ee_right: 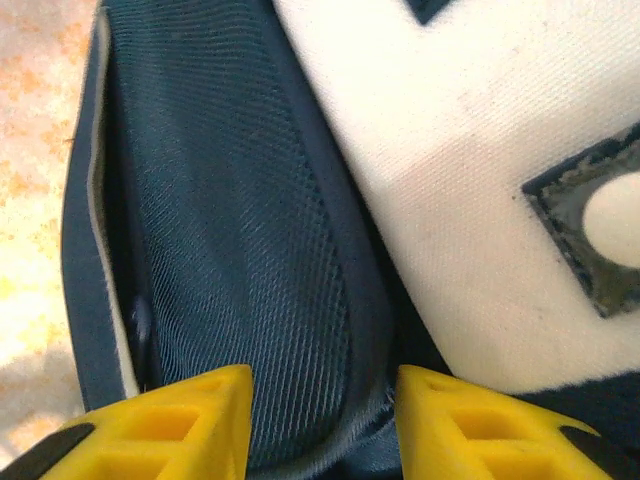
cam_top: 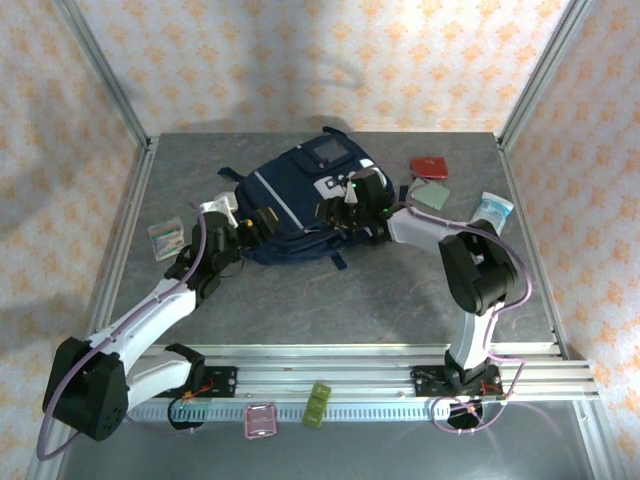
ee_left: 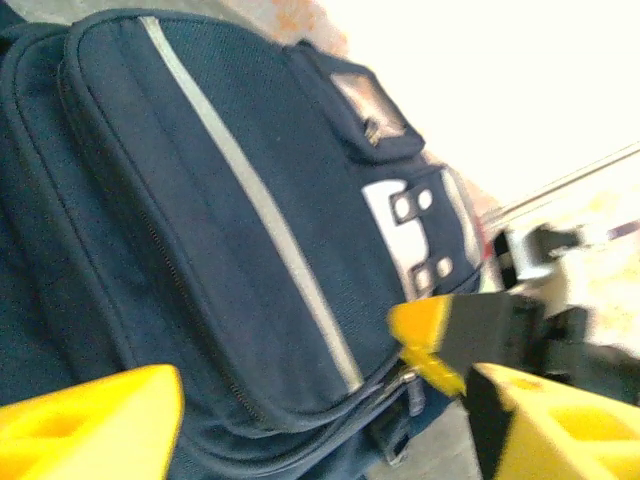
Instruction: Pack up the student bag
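Both arms sit at the near edge of the student bag point(cam_top: 290, 200), lying mid-table twd the back. Left gripper point(cam_top: 262, 224): jaws spread wide, nothing in them. Right gripper point(cam_top: 332, 212): jaws part-way apart astride a side seam; can't tell if pinching. Prob. the opening step, so next you need a firm hold nr the zip.

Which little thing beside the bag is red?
The red card at the back right, just behind the pale green one. The packet further right is light blue.
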Robot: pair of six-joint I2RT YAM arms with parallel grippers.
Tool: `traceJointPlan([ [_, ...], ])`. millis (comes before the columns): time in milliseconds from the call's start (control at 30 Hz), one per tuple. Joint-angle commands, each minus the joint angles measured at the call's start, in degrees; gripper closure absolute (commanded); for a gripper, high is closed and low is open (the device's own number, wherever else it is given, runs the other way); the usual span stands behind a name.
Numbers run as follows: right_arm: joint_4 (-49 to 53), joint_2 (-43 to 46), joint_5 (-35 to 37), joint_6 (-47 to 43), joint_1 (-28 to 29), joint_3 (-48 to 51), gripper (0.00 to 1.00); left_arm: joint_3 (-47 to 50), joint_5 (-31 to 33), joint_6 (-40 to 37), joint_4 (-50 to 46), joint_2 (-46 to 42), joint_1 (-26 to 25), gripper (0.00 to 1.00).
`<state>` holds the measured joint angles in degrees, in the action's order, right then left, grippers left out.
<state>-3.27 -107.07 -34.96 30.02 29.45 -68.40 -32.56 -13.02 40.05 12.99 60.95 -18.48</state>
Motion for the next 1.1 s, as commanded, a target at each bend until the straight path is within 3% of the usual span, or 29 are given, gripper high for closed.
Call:
traceJointPlan([
  [0, -1.69, -1.64, -1.52, 3.11, -0.36, -3.43, 0.63, 2.06, 0.65, -2.11, 9.78, -2.29, 0.02, 0.01],
  [100, -2.09, -3.33, -1.69, 5.05, -0.70, -4.17, 0.76, 4.26, -0.98, -0.25, 14.26, -2.80, 0.02, 0.01],
  [200, -2.34, -4.76, -3.93, 6.29, -0.98, -5.32, 0.98, 6.61, -5.08, 0.23, 19.79, -2.39, -0.02, 0.01],
  [233, -2.44, -4.84, -4.83, 6.77, -0.98, -5.80, 1.00, 6.67, -6.58, -0.22, 20.48, -1.95, -0.36, 0.04],
  [367, -4.03, -2.97, -7.04, 9.43, -1.15, -6.85, 1.00, 2.42, -4.41, -5.61, 11.42, -0.30, -3.42, 0.37],
  [467, -6.35, 0.16, -6.88, 12.88, -1.31, -7.20, 1.00, 0.03, -0.60, -8.19, 6.48, 0.71, -6.70, 0.50],
  [600, -12.53, 4.38, -6.14, 18.87, -1.42, -5.44, 1.00, -1.31, 6.22, -9.68, 4.37, 3.10, -12.03, 0.53],
  [800, -20.07, 6.90, -5.03, 25.27, -1.42, -2.59, 1.00, -1.78, 10.28, -8.06, 6.90, 9.73, -15.62, 0.55],
  [1067, -27.02, 9.69, -5.03, 31.57, -0.47, 0.34, 1.00, -2.94, 22.13, -8.26, 7.16, 16.70, -16.35, 0.56],
])
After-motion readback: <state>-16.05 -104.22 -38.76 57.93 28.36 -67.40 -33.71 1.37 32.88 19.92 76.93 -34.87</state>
